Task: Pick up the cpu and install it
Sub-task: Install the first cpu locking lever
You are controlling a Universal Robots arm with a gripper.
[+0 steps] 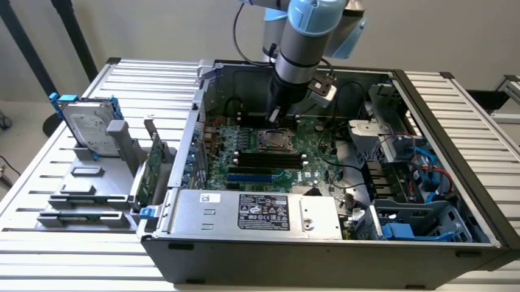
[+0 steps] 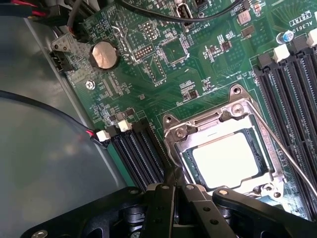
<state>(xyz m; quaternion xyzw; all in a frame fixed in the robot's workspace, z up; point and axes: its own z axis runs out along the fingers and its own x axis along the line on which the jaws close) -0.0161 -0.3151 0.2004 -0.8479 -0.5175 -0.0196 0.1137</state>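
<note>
You are looking at an open computer case (image 1: 455, 201) lying on a slatted metal table (image 1: 49, 182), with a pale wall behind it. At the exterior view's left, around nine o'clock from the case, a grey rack (image 1: 89, 194) is standing on the slats and holding a hard drive (image 1: 85, 131) with blue rails upright. Inside the case, a green motherboard (image 1: 268, 158) is lying flat, a power supply (image 1: 260, 213) is sitting at six o'clock of it, and blue cables (image 1: 427, 167) are running near three o'clock. The arm (image 1: 296, 55) is reaching down from twelve o'clock into the case. The cpu (image 2: 230, 158) is showing as a flat square with a pale, glaring metal lid; it is sitting inside the socket frame (image 2: 198, 124) on the motherboard, with the frame's metal border around it on all sides and a thin lever (image 2: 287, 153) lying alongside. Black memory slots (image 2: 138, 153) are running on either side of the socket, and a round coin cell (image 2: 104, 54) is sitting farther off on the board. The gripper (image 2: 173, 191) is hanging just at the socket's edge, its dark jaws pressed together with nothing between them, and you cannot tell whether the tips are touching the frame.
</note>
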